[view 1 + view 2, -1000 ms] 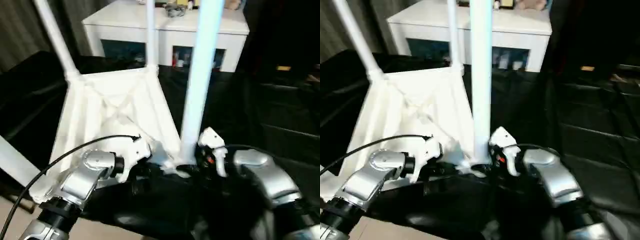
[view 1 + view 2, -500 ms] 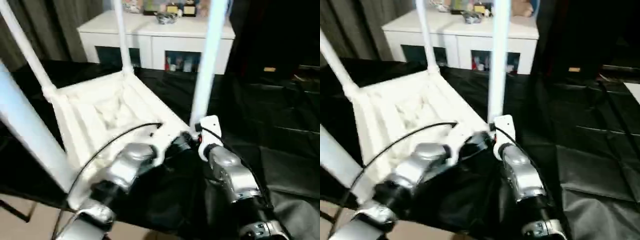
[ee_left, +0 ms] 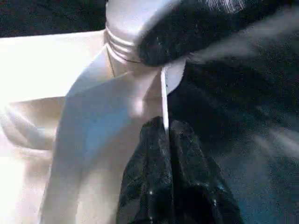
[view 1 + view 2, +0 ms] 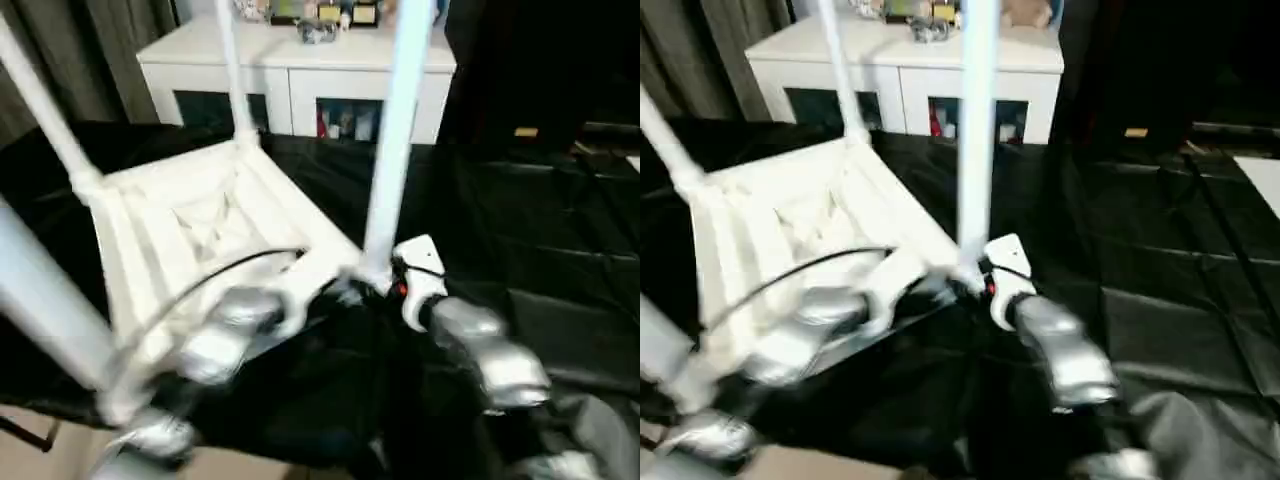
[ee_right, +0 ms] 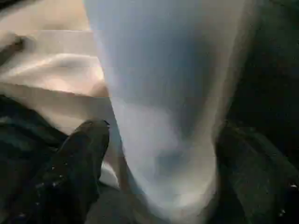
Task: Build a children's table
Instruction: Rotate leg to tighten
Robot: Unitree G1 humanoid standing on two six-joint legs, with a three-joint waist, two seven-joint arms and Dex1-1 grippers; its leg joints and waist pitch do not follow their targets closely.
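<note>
Head views, table: the children's table lies upside down on the black-draped worktop, ribbed underside up, legs rising from its corners. A white cabinet stands behind it.
Head views, near leg: one leg rises just ahead of the right end effector, its foot in the corner socket between the two arms.
Head views, left arm: blurred; the left end effector sits at the rim beside the same corner.
Left wrist view, grip: left end effector has its fingers pressed together on a thin edge of the table's rim, pinching it. The leg's ribbed base lies just beyond the tips, with a dark finger across it that I take for the other arm's.
Right wrist view, grip: right end effector straddles the leg, one finger to each side. Fingers look spread around it; whether the pads press the leg I cannot tell.
Step in hand (judgement): seating or tightening this corner leg, left side bracing the top.
Next move (judgement): keep the rim pinned, get a sure hold on the leg low down, drive it home straight; a tilted leg could bind or lever the top off the worktop.
</note>
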